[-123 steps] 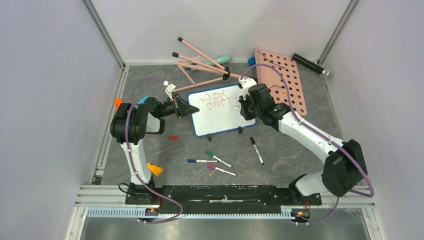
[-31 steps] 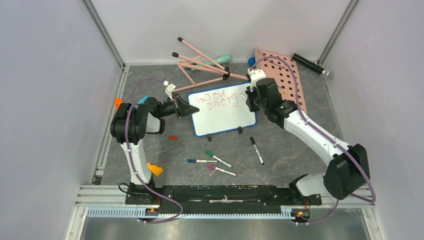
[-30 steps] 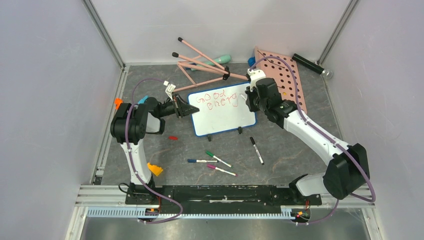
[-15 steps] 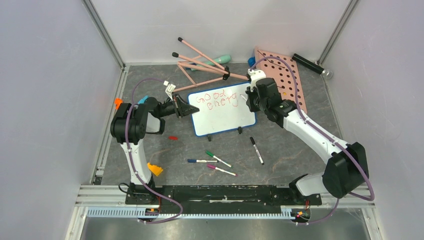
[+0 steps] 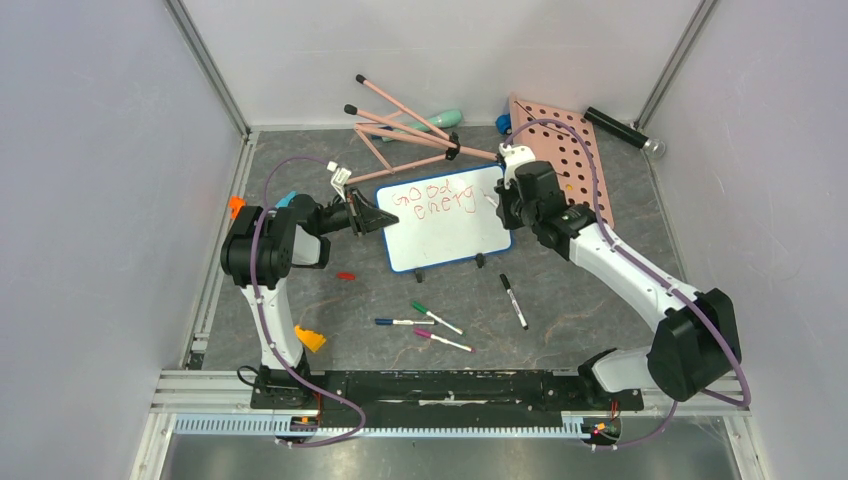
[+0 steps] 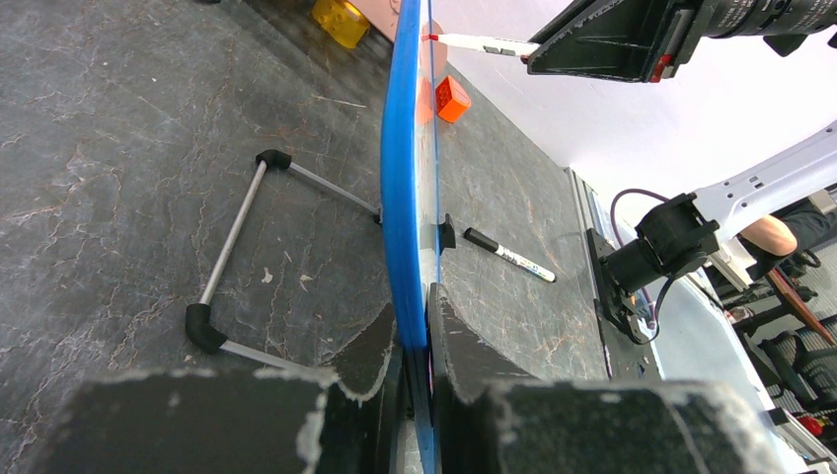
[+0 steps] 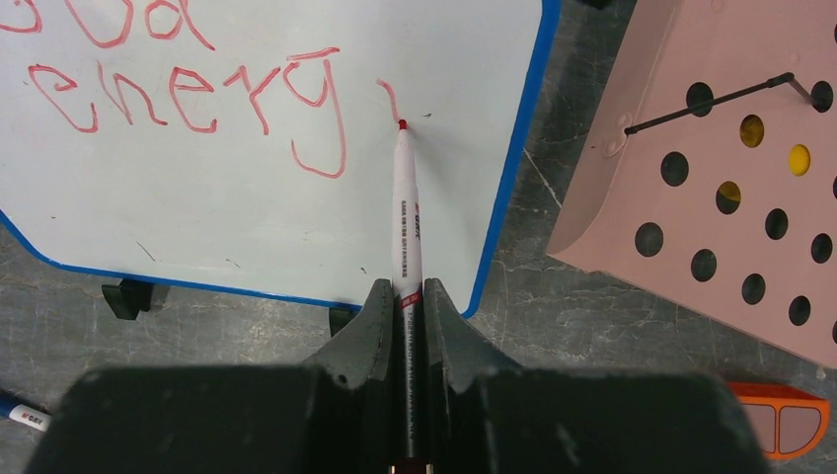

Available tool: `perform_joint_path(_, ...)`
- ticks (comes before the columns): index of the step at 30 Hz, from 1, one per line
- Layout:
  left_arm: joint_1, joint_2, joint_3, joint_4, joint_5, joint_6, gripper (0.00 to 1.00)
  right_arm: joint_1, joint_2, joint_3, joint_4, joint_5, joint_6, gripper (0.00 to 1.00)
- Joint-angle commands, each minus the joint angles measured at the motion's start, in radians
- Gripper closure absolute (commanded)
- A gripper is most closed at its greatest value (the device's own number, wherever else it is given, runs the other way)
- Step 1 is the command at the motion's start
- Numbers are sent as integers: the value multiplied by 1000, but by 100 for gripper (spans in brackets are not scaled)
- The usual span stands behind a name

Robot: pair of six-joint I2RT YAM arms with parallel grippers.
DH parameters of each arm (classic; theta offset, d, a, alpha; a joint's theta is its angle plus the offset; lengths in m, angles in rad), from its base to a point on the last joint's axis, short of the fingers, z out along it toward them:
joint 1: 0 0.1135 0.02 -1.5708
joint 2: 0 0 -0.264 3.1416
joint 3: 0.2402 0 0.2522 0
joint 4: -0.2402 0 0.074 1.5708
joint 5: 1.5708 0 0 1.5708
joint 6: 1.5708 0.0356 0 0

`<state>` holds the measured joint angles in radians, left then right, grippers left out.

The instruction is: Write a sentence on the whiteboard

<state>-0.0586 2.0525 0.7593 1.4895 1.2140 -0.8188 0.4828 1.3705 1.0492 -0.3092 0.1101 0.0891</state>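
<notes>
Left jaws pinch the whiteboard (image 6: 405,197) edge; right jaws clamp a red marker (image 7: 407,217) touching its face.

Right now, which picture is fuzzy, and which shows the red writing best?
Right wrist: the red letters are sharp, the right claw is blurry. Left wrist: the left claw is blurry too, the whiteboard only a blue edge. Top external: evenly lit, letters tiny.

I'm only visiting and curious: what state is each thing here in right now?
whiteboard: held by its left edge
sentence: unfinished, "good energ" plus one stroke of the next letter
red marker: uncapped, tip at the whiteboard
left gripper: shut on the whiteboard's edge
right gripper: shut on the red marker
black marker: lying loose on the table
</notes>
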Motion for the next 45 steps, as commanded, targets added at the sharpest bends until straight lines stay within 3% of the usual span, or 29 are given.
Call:
perform_joint_path(1,8,18,19,68,18,83,98,-22,-7,19,-2,31,10,100)
perform_joint_path(25,7,18,20,68,18,83,98,-35,47,121,-8,2,-2,100)
perform_joint_path(45,7,20,20,68,17,81,98,-36,-31,-67,13,-55,2,100)
